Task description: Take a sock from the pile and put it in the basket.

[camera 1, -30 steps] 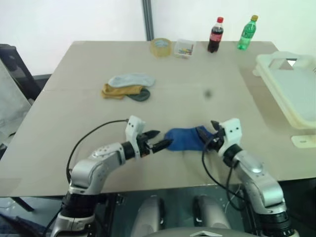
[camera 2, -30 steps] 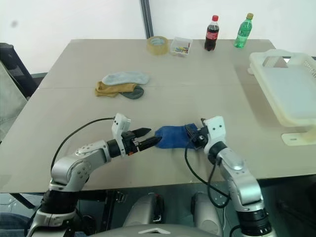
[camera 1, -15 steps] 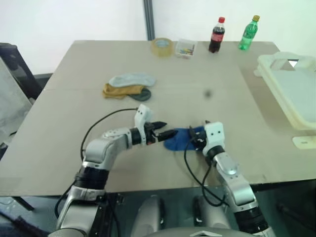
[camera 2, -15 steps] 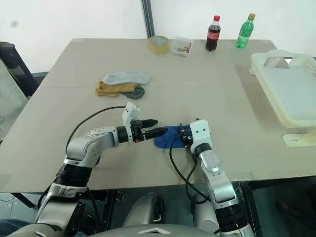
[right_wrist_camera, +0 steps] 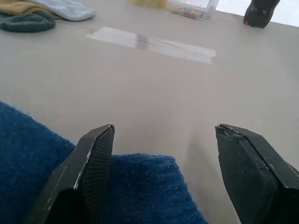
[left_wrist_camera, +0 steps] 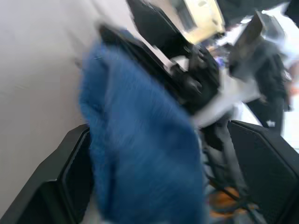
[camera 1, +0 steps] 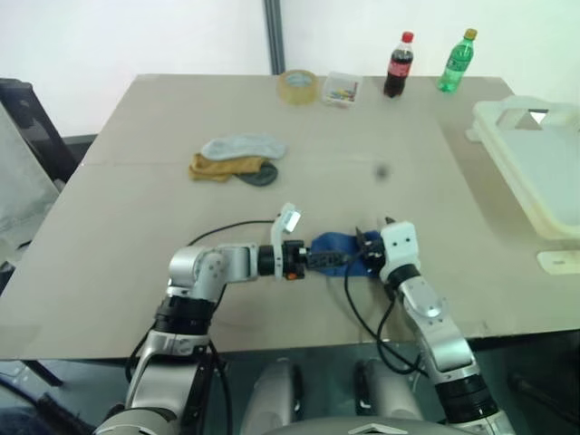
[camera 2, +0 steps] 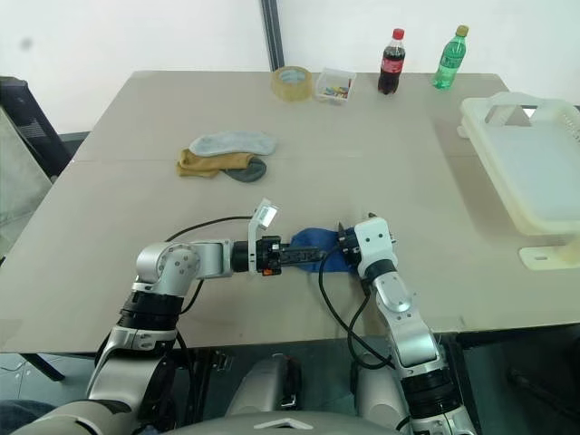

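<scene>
A royal blue sock (camera 1: 337, 245) lies bunched on the table near the front edge, apart from the pile (camera 1: 237, 159) of pale grey, mustard and dark socks farther back on the left. My left gripper (camera 1: 319, 259) points sideways at the sock's left end and stands open, with the blue sock (left_wrist_camera: 140, 154) between its fingers (left_wrist_camera: 60, 186). My right gripper (camera 1: 367, 254) meets the sock from the right, open, with the blue cloth (right_wrist_camera: 135, 186) lying low between its fingers (right_wrist_camera: 93, 172). The cream basket (camera 1: 535, 163) stands at the table's right edge.
A roll of tape (camera 1: 296, 86), a small clear box (camera 1: 341, 89), a cola bottle (camera 1: 395, 65) and a green bottle (camera 1: 456, 60) line the far edge. A strip of tape (right_wrist_camera: 149, 43) is stuck on the tabletop ahead of the right gripper.
My left gripper has swung right and rolled, and its fingers now straddle the sock's left end. The sock has bunched up shorter. The right gripper has hardly moved.
</scene>
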